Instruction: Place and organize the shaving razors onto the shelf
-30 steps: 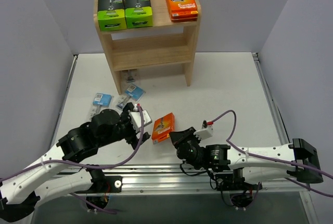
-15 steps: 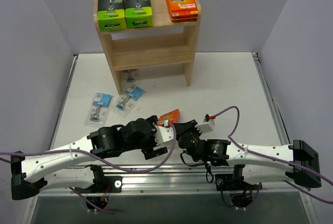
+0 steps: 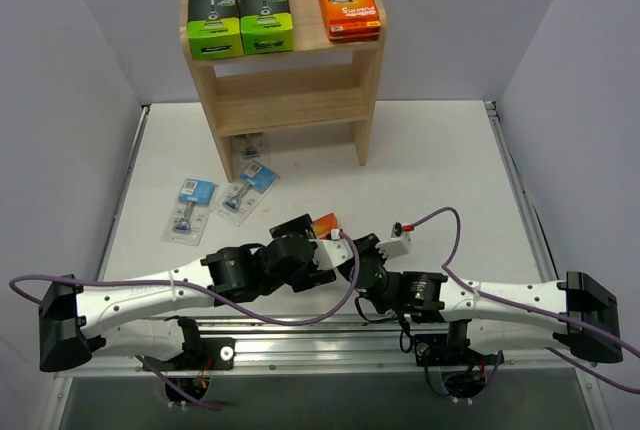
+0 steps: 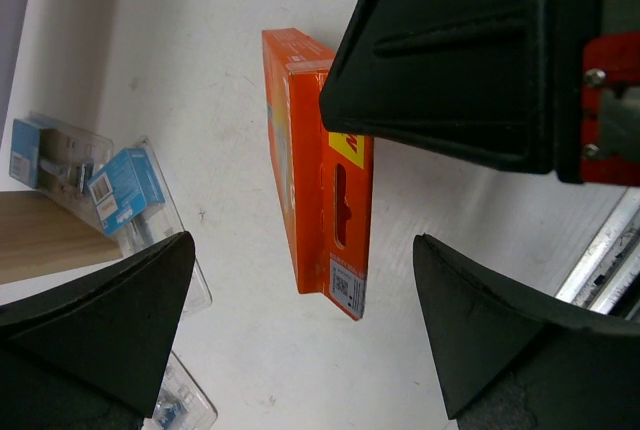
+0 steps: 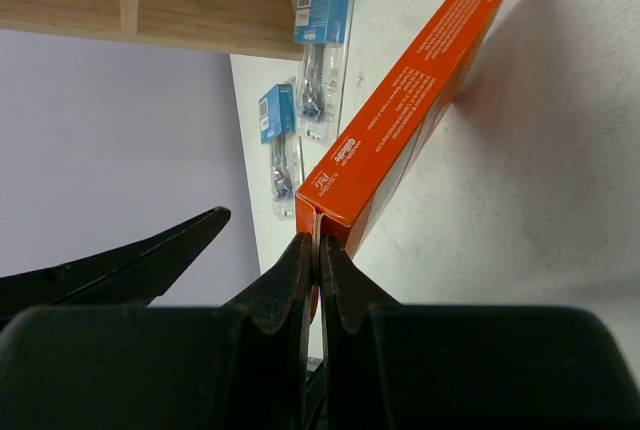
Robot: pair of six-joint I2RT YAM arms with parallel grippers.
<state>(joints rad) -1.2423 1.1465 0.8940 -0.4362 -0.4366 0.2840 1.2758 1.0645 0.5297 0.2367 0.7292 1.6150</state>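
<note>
An orange razor box (image 3: 325,223) stands on edge on the table between my two grippers. My right gripper (image 5: 316,240) is shut on the thin flap at that box's (image 5: 400,135) near end. My left gripper (image 4: 302,245) is open, with one finger on each side of the box (image 4: 315,190) and not touching it. The shelf (image 3: 290,100) stands at the back. Its top tier holds two black-and-green boxes (image 3: 240,18) and an orange stack (image 3: 347,5). Two blister packs (image 3: 190,208) (image 3: 250,188) lie left of centre, and another (image 3: 250,147) lies under the shelf.
Both arms meet low at the table's near middle, close over the aluminium rail (image 3: 300,335). Purple cables (image 3: 440,225) loop above the right arm. The shelf's middle and bottom tiers hold nothing. Grey walls close in on the left and right.
My left arm has swung right, bringing its gripper up to the orange box, and its jaws have widened slightly. The right gripper has kept its hold and shifted the box a little farther away.
</note>
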